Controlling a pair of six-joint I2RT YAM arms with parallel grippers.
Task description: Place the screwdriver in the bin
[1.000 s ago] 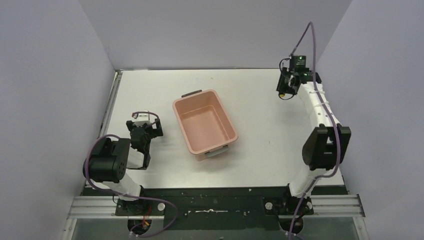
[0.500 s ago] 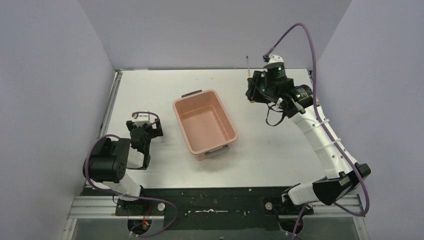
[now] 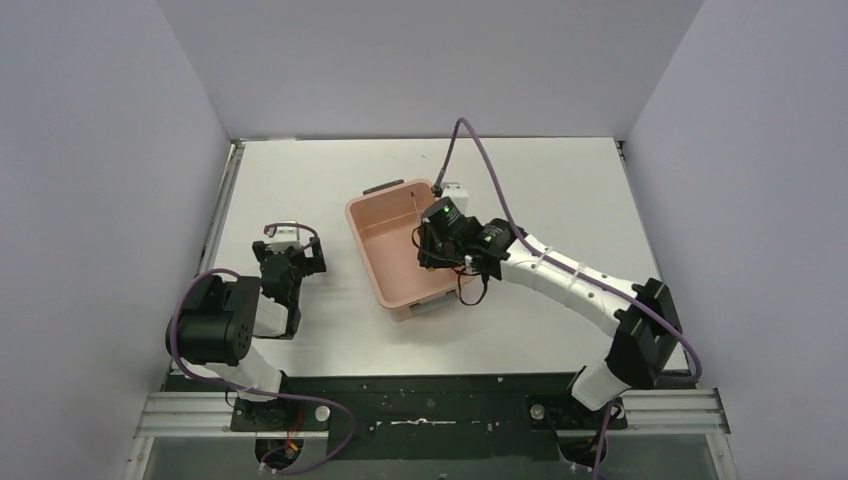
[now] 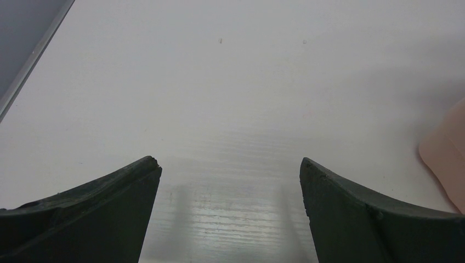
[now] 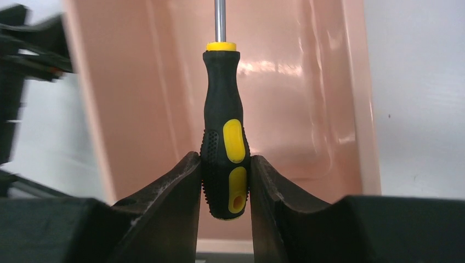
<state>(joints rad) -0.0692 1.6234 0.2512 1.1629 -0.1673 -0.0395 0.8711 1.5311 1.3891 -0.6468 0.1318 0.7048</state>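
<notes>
The salmon-pink bin [image 3: 372,258] stands mid-table, a grey handle at each short end. My right gripper [image 3: 432,250] hovers over its near right part, shut on the screwdriver [image 5: 225,120], a black handle with yellow patches. Its thin shaft [image 3: 415,205] points to the far end of the bin. In the right wrist view the bin's floor [image 5: 296,104] lies below the tool, and the gripper [image 5: 225,183] clamps the handle's butt end. My left gripper [image 3: 292,252] is open and empty, low over the table left of the bin; its view [image 4: 229,170] shows bare table between the fingers.
Grey walls close the table on the left, back and right. A metal rail [image 3: 226,200] runs along the table's left edge. A corner of the bin [image 4: 447,150] shows at the right of the left wrist view.
My right arm has swung from the far right corner leftward and nearer, carrying the screwdriver over the bin. The left arm has not moved.
</notes>
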